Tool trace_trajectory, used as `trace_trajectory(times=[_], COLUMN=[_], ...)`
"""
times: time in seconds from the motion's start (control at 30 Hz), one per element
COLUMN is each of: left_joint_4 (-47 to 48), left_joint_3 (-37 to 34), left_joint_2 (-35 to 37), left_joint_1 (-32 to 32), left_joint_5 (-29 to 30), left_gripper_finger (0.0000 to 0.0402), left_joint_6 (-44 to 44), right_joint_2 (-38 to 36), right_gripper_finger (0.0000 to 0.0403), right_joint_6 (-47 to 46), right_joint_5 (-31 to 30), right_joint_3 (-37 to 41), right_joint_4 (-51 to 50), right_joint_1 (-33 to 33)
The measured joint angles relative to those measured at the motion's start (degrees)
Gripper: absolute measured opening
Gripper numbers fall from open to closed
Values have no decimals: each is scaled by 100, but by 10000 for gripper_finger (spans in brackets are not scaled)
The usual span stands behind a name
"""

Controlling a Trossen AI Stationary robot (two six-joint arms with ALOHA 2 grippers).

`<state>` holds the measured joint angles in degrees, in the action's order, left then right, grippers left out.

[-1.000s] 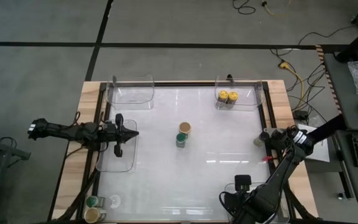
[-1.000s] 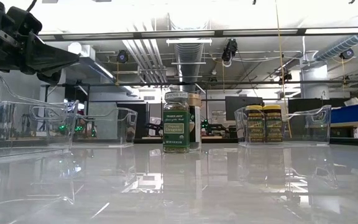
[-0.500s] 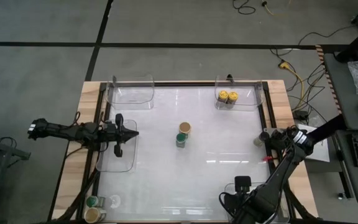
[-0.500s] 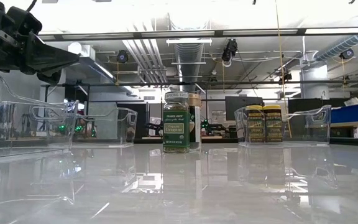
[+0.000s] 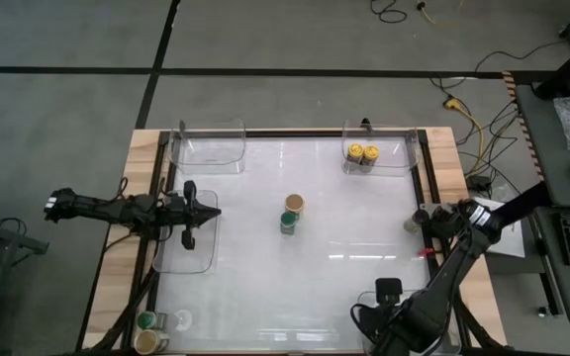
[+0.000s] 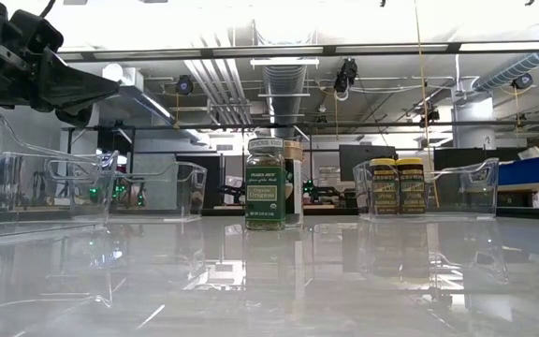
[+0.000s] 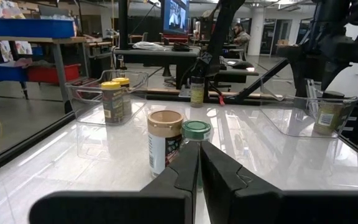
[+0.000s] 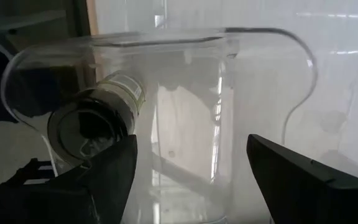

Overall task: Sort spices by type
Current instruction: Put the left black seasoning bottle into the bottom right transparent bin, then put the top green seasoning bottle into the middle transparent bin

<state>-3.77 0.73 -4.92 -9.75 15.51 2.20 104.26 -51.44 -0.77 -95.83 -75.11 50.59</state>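
At table's right edge, right end effector (image 5: 426, 220) spread slightly wider over jar (image 8: 95, 118), left end effector (image 5: 206, 211) pressed together, unmoved.

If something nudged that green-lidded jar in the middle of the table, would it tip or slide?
The green-lidded jar is taller than it is wide, so a push near the lid would probably tip it. The table looks glossy, so a low push may slide it. On its side, its round shape would likely roll.

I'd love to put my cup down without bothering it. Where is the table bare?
The near half, below the two middle jars, is bare, as is the back strip between the empty bin and the yellow-lid bin. Both side edges are crowded: left gripper, right gripper.
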Motion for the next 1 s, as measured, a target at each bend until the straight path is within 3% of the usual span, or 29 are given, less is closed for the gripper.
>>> trace_trajectory(times=[0.27,0.5,1.0], left_joint_4=[-2,-2,-37], left_joint_3=[0,0,0], left_joint_2=[-1,-1,1], left_joint_1=[0,1,1], left_joint_5=[0,0,0], left_gripper_finger=[1,1,1], left_joint_6=[-1,0,2], right_joint_2=[-321,-465,-436], right_gripper_finger=[316,318,299], right_joint_6=[84,879,3476], right_joint_5=[-935,-1702,-1743], right_joint_3=[0,0,229], right_joint_4=[-120,146,2502], right_joint_1=[-13,-429,-2015])
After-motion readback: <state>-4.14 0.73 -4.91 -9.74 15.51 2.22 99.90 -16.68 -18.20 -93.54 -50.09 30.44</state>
